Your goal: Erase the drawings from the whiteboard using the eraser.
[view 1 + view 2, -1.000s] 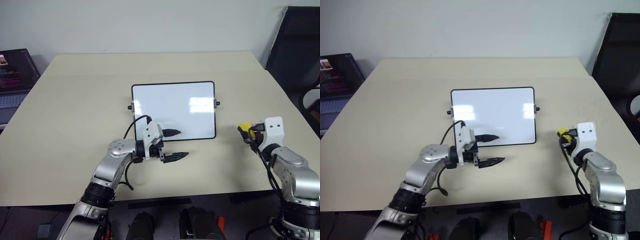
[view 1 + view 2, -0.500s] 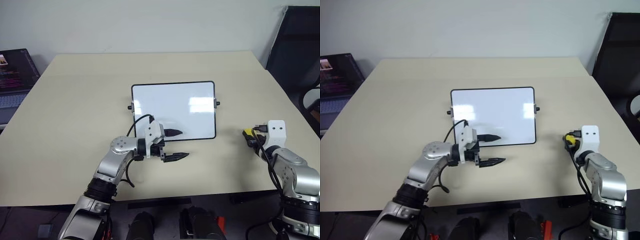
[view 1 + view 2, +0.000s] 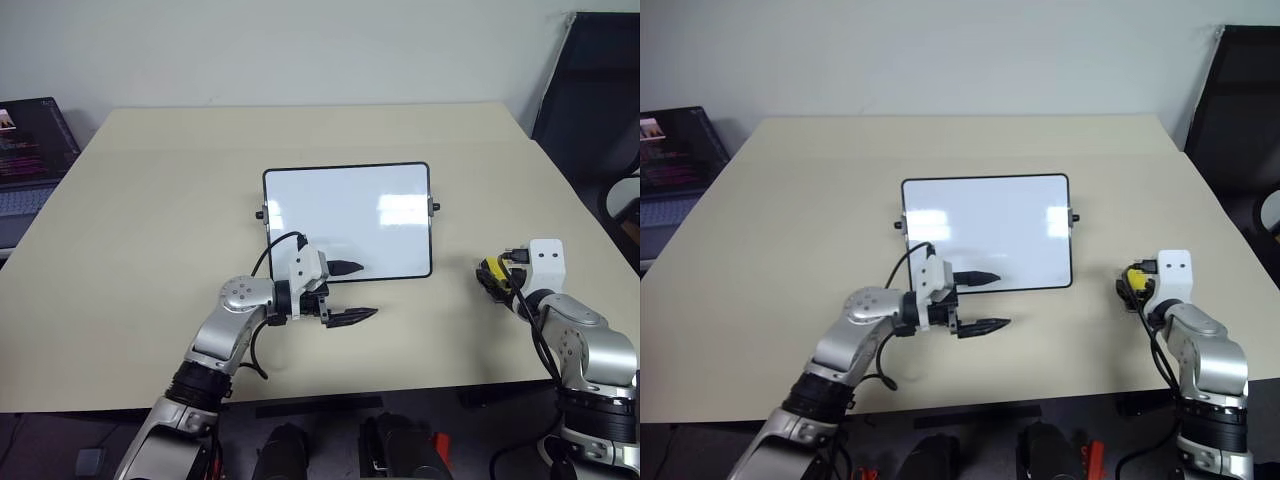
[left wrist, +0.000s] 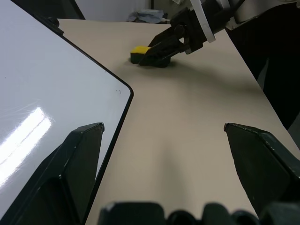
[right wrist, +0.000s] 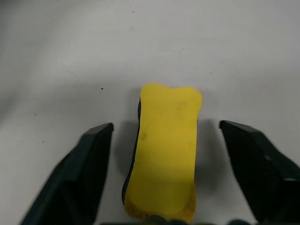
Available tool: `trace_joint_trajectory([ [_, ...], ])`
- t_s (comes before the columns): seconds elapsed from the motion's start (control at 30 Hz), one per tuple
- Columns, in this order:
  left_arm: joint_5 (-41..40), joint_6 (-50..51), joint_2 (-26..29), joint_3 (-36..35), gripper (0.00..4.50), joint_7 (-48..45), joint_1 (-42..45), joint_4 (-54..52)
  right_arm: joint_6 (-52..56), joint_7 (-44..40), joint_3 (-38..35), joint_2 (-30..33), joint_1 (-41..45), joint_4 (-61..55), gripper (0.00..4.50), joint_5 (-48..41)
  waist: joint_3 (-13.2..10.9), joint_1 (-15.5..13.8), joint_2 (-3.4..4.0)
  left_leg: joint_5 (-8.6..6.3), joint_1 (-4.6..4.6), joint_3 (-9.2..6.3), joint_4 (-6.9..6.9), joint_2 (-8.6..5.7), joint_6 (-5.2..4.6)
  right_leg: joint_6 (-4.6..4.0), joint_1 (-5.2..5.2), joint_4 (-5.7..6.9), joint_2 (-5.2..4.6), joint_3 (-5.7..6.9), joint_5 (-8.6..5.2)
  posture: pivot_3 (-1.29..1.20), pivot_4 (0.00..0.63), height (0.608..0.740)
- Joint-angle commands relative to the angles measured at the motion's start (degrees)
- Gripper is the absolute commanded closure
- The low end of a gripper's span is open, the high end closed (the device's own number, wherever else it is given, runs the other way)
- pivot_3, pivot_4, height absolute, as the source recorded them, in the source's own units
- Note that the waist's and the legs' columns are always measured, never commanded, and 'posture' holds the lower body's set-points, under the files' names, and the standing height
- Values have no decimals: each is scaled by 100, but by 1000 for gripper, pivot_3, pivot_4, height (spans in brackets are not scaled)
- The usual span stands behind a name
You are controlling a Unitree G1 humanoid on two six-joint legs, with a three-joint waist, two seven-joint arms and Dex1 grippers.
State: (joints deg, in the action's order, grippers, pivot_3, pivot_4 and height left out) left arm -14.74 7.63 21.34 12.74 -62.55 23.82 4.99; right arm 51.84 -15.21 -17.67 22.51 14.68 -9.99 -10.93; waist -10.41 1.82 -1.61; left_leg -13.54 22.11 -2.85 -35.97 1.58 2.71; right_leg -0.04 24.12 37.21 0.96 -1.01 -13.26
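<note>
My right gripper [image 5: 166,140] stands wide, its black fingers [image 5: 79,173] flanking the small yellow eraser block [image 5: 166,150] without touching it; the eraser lies on the beige table [image 3: 150,200]. My left gripper [image 3: 350,292] is spread too, one finger over the near edge of the glossy white black-framed whiteboard [image 3: 350,210], whose surface looks clean.

eraser [image 3: 489,270] right of whiteboard [image 3: 347,220]
</note>
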Motion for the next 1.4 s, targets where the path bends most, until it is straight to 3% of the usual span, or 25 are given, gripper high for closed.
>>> trace_joint_trajectory([
  [0.03,-90,17,48,28,0,-113,37,-237,-50,81,-126,96,120,-97,21,-64,0,0,0,0,0,0,0,0,0,0,0,0,0,0,0,0,150,740],
  [0.43,-52,-53,68,-33,0,-139,59,-212,68,562,-448,-161,324,-669,21,-320,0,0,0,0,0,0,0,0,0,0,0,2,0,-1,0,0,150,740],
  [0.67,-101,109,32,-457,0,735,-509,-751,141,783,-703,-340,-165,-1783,21,-505,1,-9,2,0,0,-1,0,3,0,0,0,2,0,-3,0,0,150,740],
  [0.83,192,90,-175,-952,0,2038,-1227,-1245,-603,860,-439,-578,-1179,-2489,21,-239,3,-13,6,0,-1,-8,0,6,0,0,-3,2,-2,-10,0,0,150,740],
  [1.1,437,-156,-330,-1578,0,3301,-2353,-1515,-3393,903,208,-1307,-2602,-2498,21,372,5,-2,11,0,-16,-4,-3,13,1,-17,-7,4,-3,-9,-10,0,150,740],
  [1.4,565,-108,-314,-2016,0,4026,-2808,-1722,-3724,1244,462,-1864,-3491,-2653,21,597,6,-15,11,0,-15,-3,-3,10,3,-37,-8,2,-13,-12,-21,0,150,740],
])
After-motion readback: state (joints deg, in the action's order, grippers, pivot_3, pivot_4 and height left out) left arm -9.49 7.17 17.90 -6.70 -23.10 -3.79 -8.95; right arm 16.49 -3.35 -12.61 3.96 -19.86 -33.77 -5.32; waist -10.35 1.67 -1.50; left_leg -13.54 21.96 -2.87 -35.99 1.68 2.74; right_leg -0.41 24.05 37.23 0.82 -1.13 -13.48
